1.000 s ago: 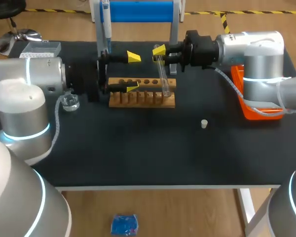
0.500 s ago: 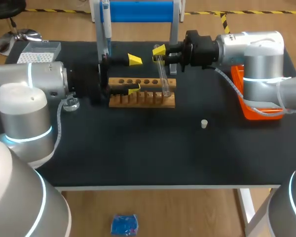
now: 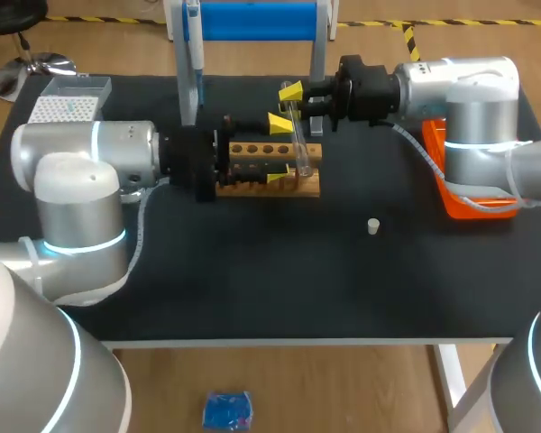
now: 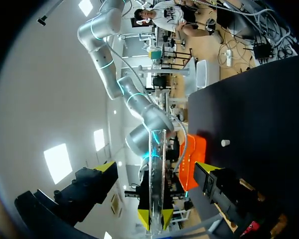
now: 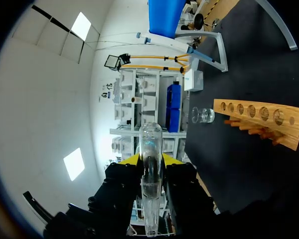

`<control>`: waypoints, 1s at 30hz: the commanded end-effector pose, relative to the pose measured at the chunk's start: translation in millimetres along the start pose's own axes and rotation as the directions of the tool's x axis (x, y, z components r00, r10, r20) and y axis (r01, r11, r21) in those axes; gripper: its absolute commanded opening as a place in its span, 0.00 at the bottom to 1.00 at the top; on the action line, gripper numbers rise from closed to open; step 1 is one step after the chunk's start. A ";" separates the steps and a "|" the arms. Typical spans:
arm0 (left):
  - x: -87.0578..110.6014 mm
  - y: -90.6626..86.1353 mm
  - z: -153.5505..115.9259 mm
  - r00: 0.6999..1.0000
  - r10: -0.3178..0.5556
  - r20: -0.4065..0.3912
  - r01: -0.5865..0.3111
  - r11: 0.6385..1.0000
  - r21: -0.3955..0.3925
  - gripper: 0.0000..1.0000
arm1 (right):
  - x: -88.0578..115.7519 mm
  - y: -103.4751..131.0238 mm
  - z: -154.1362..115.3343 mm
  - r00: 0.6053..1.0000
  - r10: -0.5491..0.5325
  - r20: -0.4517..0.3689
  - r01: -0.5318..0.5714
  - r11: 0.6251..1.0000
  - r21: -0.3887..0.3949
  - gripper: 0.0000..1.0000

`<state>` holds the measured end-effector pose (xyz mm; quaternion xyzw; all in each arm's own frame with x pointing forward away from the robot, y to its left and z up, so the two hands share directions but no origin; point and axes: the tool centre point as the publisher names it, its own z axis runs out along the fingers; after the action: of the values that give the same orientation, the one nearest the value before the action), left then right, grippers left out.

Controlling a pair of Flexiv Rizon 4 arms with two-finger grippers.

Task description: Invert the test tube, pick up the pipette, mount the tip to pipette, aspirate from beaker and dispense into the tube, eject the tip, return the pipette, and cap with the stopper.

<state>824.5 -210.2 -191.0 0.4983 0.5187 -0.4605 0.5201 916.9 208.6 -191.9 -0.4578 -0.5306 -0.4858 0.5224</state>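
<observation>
The tube [image 3: 298, 137] is in the air over the right end of the rack [image 3: 279, 185], near the middle of the table's [image 3: 252, 280] far edge. It slants, its upper end towards the far edge and its lower end over the rack. The right gripper [image 3: 293, 97] is clamped on it near that upper end, with a yellow tip on each side of the glass. In the right wrist view the tube's rounded end points out ahead of the fingers [image 5: 133, 160]. That arm comes in level from the far right corner.

The left gripper [image 3: 278, 150] is spread wide at the same spot. One yellow tip is on the far side of the rack and one on the near side. In the left wrist view the tube runs up the gap between them, clear of both fingers [image 4: 107, 167]. The left arm lies along the table from the left edge.

The rack is wooden with a row of holes along its top. The beaker [image 5: 205, 114] stands just past its left end, seen only in the right wrist view. The stopper [image 3: 373, 226], small and white, sits alone on the table right of the rack, towards the near edge. The pipette [image 3: 195, 54] hangs on the stand [image 3: 252, 20] at the far edge. The tip box [image 3: 70, 101] is in the far left corner. An orange bin [image 3: 460, 200] is at the right edge, under the right arm.
</observation>
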 end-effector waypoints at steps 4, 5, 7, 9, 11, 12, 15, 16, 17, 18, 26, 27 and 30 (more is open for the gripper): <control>-3.7 7.5 17.9 1.000 0.020 -0.003 -0.019 0.999 0.034 1.00 | 0.8 0.1 -0.5 1.000 0.000 0.003 0.000 1.000 0.002 0.00; -4.8 6.7 19.7 1.000 0.019 -0.003 -0.019 0.999 0.037 1.00 | 0.8 0.1 -0.5 1.000 0.000 0.003 0.000 1.000 0.002 0.00; -5.8 5.5 22.3 1.000 0.014 -0.008 -0.013 0.999 0.046 1.00 | 0.8 0.1 -0.5 1.000 0.000 0.003 0.000 1.000 0.002 0.00; -6.2 4.2 25.6 1.000 0.011 -0.016 -0.010 0.998 0.055 1.00 | 0.8 0.1 -0.5 1.000 0.000 0.003 0.000 1.000 0.002 0.00; -6.1 3.0 27.7 1.000 0.007 -0.017 -0.006 0.998 0.059 1.00 | 0.8 0.1 -0.5 1.000 0.000 0.003 0.000 1.000 0.002 0.00; -6.1 2.7 28.1 1.000 0.002 -0.017 -0.001 0.998 0.062 1.00 | 0.8 0.1 -0.5 1.000 0.000 0.003 0.000 1.000 0.002 0.00; -4.6 1.6 29.3 0.999 -0.022 -0.028 0.023 0.998 0.065 0.94 | 0.8 0.1 -0.5 1.000 0.000 0.003 0.000 1.000 0.002 0.00; -4.1 1.3 29.9 0.999 -0.021 -0.029 0.023 0.998 0.066 0.90 | 0.8 0.1 -0.5 1.000 0.000 0.003 0.000 1.000 0.002 0.00; -3.9 0.8 30.5 0.999 -0.022 -0.029 0.024 0.997 0.067 0.91 | 0.8 0.1 -0.5 1.000 0.000 0.003 0.000 1.000 0.002 0.00; -3.9 0.6 30.9 0.999 -0.023 -0.029 0.025 0.997 0.068 0.89 | 0.8 0.1 -0.5 1.000 0.000 0.003 0.000 1.000 0.002 0.00; -2.8 -0.9 35.7 0.999 -0.022 -0.036 0.025 0.996 0.082 0.73 | 0.8 0.1 -0.5 1.000 0.000 0.003 0.000 1.000 0.002 0.00; -2.7 -0.9 36.0 0.999 -0.022 -0.037 0.025 0.996 0.083 0.64 | 0.8 0.1 -0.5 1.000 0.000 0.003 0.000 1.000 0.002 0.00; -2.5 -1.1 37.1 0.999 -0.020 -0.040 0.023 0.996 0.086 0.46 | 0.8 0.1 -0.5 1.000 0.000 0.003 0.000 1.000 0.002 0.00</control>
<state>824.8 -244.8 -189.5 0.5224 0.5137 -0.4792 0.4833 916.8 208.6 -191.9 -0.4578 -0.5306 -0.4858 0.5224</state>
